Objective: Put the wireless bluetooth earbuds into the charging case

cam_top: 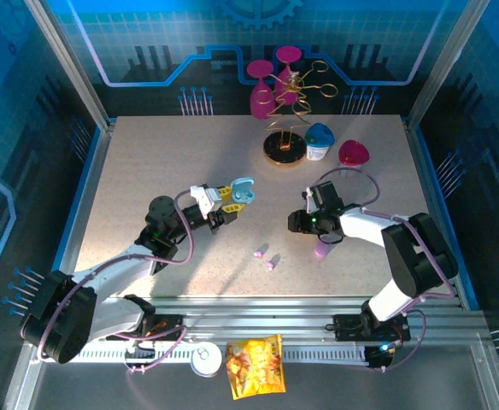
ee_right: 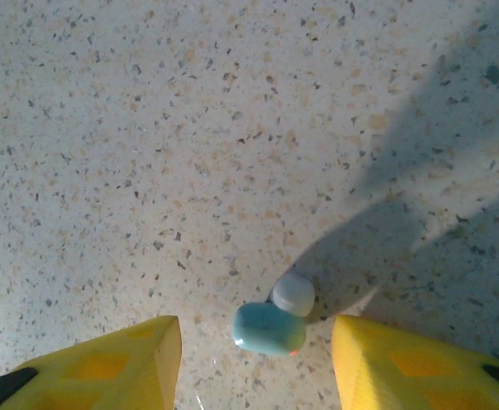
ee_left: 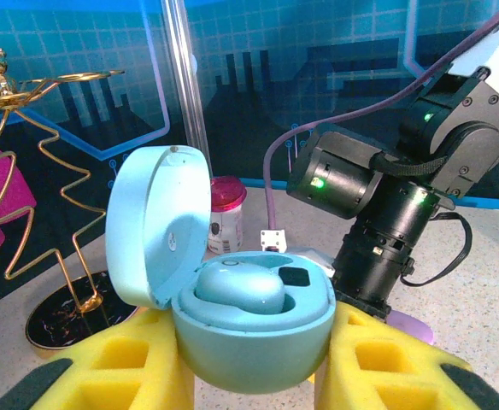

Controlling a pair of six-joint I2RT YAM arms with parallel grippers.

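Observation:
My left gripper is shut on the pale blue charging case, which it holds between its yellow fingers above the table. The case's lid stands open to the left. One pale blue earbud sits in its left socket, and the right socket is bare. A second pale blue earbud lies on the table between the open yellow fingers of my right gripper, with a gap on each side. Two lilac-pink earbuds lie on the table in front of the arms.
A lilac case lies just beside my right gripper. At the back stand a gold wire stand with pink glasses, a blue-lidded white pot and a pot with a red-pink lid. A snack packet and a can lie by the near rail.

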